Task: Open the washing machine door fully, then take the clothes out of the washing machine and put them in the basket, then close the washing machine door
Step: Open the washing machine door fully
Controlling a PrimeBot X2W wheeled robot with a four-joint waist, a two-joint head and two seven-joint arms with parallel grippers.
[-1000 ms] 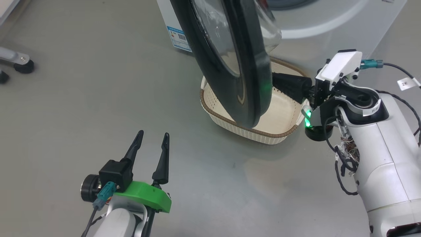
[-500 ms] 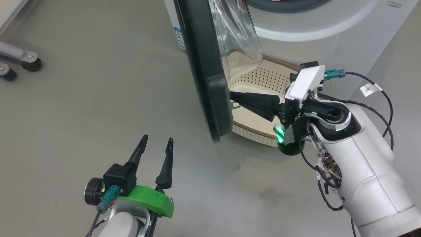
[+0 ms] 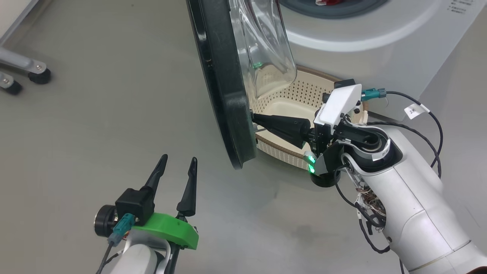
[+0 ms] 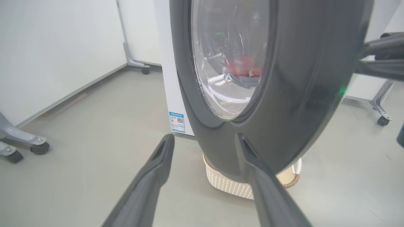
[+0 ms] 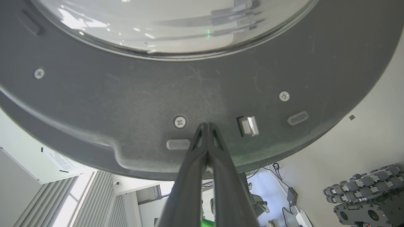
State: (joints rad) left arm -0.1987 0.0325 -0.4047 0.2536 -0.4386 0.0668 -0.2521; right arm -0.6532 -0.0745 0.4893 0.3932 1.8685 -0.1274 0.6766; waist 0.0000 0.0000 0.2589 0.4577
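The washing machine door with its black rim and glass bowl stands swung out from the white washing machine, nearly edge-on in the head view. My right gripper is shut, its tips pressed against the door's inner rim beside a screw and the metal latch. The cream basket sits on the floor under the door. Red clothes show inside the drum through the glass, and a red scrap shows at the drum opening. My left gripper hangs open over bare floor, pointing at the door's outer face.
Grey wheeled stand legs stand at the far left. Another castor leg is right of the machine. A blue label sticker is on the machine's side. A cable trails from my right wrist.
The door has swung further open, away from the machine front, with my right gripper following and pushing on its inner rim. The basket is more uncovered. My left gripper stayed about where it was.
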